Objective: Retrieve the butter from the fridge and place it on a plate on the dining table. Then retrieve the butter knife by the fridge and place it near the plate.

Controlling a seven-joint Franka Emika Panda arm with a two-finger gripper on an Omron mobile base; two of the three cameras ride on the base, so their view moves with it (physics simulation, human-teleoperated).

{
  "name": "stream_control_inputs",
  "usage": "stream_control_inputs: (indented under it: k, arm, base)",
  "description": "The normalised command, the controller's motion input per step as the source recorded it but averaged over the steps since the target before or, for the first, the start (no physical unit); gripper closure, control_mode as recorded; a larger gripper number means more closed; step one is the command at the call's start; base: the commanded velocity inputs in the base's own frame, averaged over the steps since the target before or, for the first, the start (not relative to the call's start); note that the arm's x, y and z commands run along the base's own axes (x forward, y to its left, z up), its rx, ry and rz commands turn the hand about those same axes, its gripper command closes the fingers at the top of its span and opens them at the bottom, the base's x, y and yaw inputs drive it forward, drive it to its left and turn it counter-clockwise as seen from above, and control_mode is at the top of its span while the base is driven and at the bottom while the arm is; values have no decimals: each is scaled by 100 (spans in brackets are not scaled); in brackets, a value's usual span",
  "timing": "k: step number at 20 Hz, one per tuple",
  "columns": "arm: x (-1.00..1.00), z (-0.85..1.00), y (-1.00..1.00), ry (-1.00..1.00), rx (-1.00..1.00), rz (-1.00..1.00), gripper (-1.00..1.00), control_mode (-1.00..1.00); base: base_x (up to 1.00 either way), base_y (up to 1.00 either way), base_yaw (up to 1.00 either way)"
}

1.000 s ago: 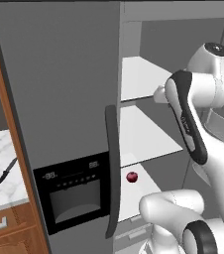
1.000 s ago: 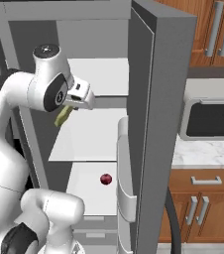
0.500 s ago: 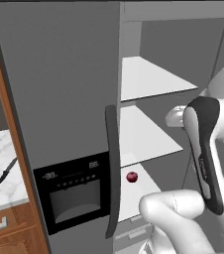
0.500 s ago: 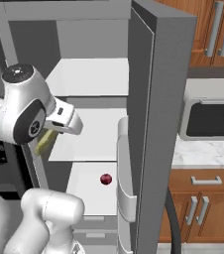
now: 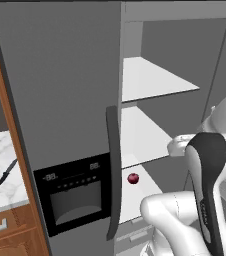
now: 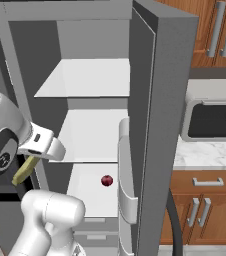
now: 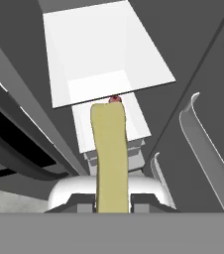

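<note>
Left base view, my arm: rises at 4 to 5 o'clock in front of the open fridge (image 5: 60, 100); its white and dark links cover my hand here, so I cannot make out my jaws from this side.
Left base view, fridge: left door shut, with its long dark handle (image 5: 113, 170) and black dispenser panel (image 5: 75, 192); right half open, white shelves bare except for a small red fruit (image 5: 133, 178) on the lower shelf.
Left base view, butter knife (image 5: 6, 172): lies on the marble counter (image 5: 0, 190) at 9 o'clock, left of the fridge, blade end cut by the wood side panel.
Right base view, jaws (image 6: 26, 170): at 9 o'clock, outside the fridge front, pinching the butter (image 6: 25, 171), which hangs down and to the left below my white hand; the fingers themselves are hidden by the hand.
Right base view, fruit: on the lower shelf near 6 o'clock, well apart from the butter.
Right base view, open door (image 6: 157, 125): stands edge-on at centre; microwave (image 6: 212, 120) and wood cabinets to its right.
Hand view, jaws (image 7: 112, 202): pressed together on the butter (image 7: 110, 154), a yellowish-olive stick running from 6 o'clock up to centre.
Hand view, hidden: my fingertips are mostly cut off by the bottom edge; the butter's tip covers most of the red fruit (image 7: 115, 99).
</note>
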Motion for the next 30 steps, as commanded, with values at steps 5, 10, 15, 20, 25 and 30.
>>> stream_control_inputs:
  k: [5, 10, 15, 20, 25, 30]
  arm:
    - [0, -18, 0, 2, 0, 0, 100, -100]
    - [0, 0, 0, 0, 0, 0, 100, -100]
    - [0, 0, 0, 0, 0, 0, 100, 100]
    - [0, 0, 0, 0, 0, 0, 100, 100]
    - [0, 0, 0, 0, 0, 0, 100, 100]
    - [0, 0, 0, 0, 0, 0, 100, 100]
  base:
    - [0, 0, 0]
    - [0, 0, 0]
    - [-40, 0, -5]
    - [-84, 14, -20]
    - [-98, 35, -40]
    - [-98, 24, -66]
